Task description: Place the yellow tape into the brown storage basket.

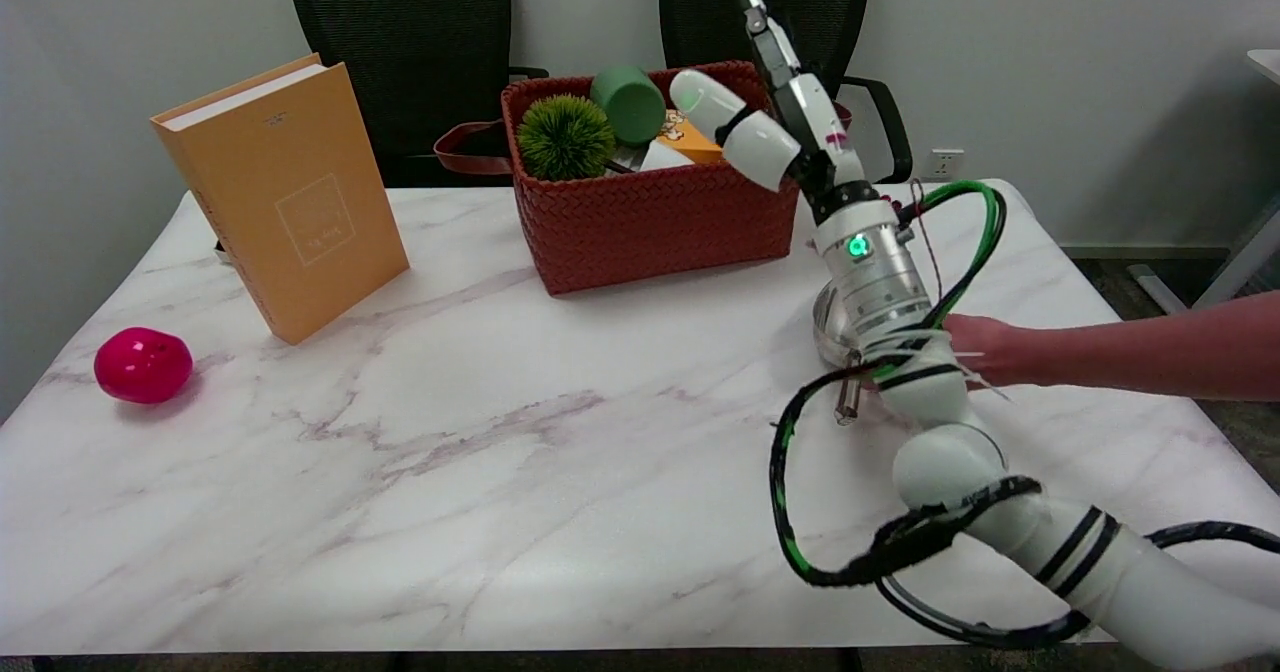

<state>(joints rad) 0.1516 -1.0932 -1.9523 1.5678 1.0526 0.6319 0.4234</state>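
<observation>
The brown woven storage basket (650, 222) stands at the back middle of the marble table. My right hand (770, 117) hangs in the air at the basket's right end, just above its rim. Its fingers are spread and stretched upward, and nothing is between them. No yellow tape shows on the table or in the visible part of the basket; my hand and forearm hide the basket's right corner.
The basket holds a green spiky ball (566, 136), a green cylinder (628, 102) and a popcorn-print box (685, 137). An orange book (285, 197) stands at the left and a pink ball (143, 364) lies near the left edge. A person's hand (985, 349) reaches in from the right beside a shiny metal object (832, 327) behind my forearm.
</observation>
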